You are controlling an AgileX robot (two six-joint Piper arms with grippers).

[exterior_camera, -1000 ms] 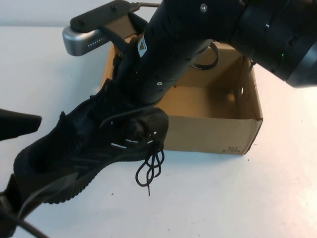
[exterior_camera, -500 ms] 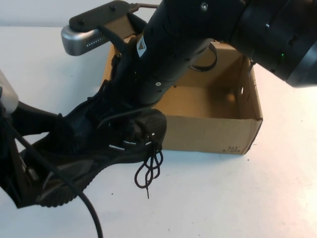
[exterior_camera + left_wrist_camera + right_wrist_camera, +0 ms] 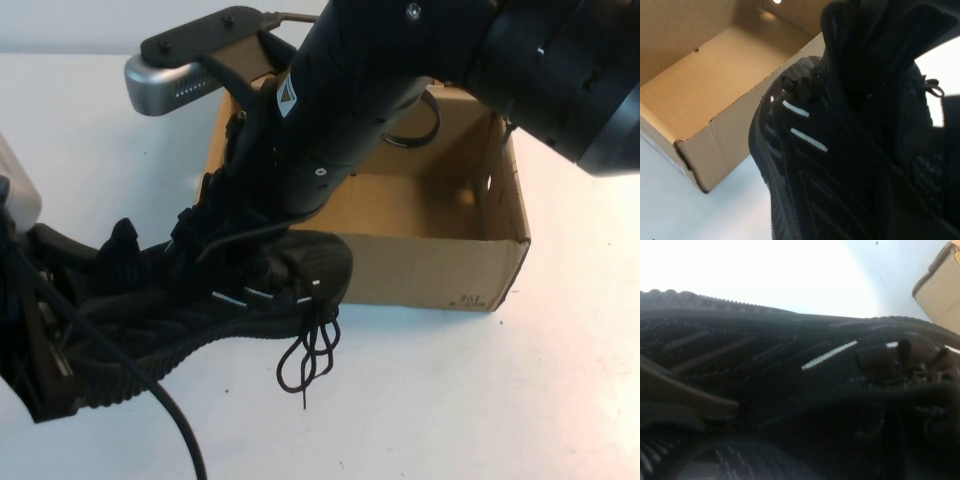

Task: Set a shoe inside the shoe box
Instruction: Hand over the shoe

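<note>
high view: shoe (image 3: pixel 200 300) is up off the bench (image 3: pixel 450 400), toe in front of the box (image 3: pixel 440 265); right gripper (image 3: pixel 215 235) over its middle, left gripper (image 3: pixel 40 330) at the heel; whether either's fingers are open is hidden. left wrist: shoe (image 3: pixel 840 150) beside open box (image 3: pixel 700 90). right wrist: shoe side (image 3: pixel 790 390), box corner (image 3: pixel 940 285).

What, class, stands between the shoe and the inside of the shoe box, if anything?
Only the box's own near wall. The shoe is up off the bench outside the shoe box, its end in front of that wall, so it must go over the rim. The interior looks empty. The right gripper is at the shoe's top and the left gripper at its far end.
</note>
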